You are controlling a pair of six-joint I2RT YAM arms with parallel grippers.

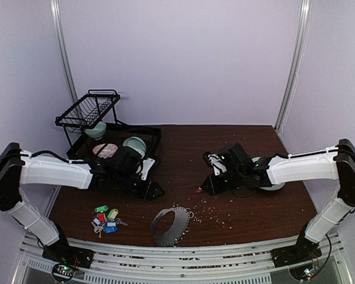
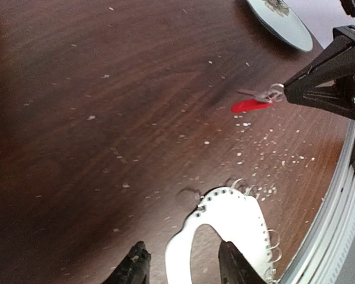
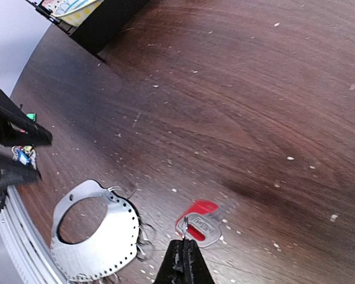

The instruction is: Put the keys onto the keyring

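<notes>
Black fingers of the right gripper are pressed together on the small wire ring at the head of the red-tagged key, which sits just ahead of the fingertips, low over the dark wooden table; whether the tag rests on the wood cannot be told. Opposite it, the left gripper hangs with its jaws apart and nothing clamped between them. The keyring, a flat silver oval edged with small wire rings, lies on the table just beyond and below the left fingertips, its near end framed between them in the left wrist view. The overhead view shows the tips apart from it. The keyring sits between the two grippers and nearer the table's front edge than either. The other keys, with green, blue, yellow and red tags, lie in a heap between the left gripper and the table's front edge, well apart from the right one. Pale specks dot the wood between the grippers, thickest beside the held key.
</notes>
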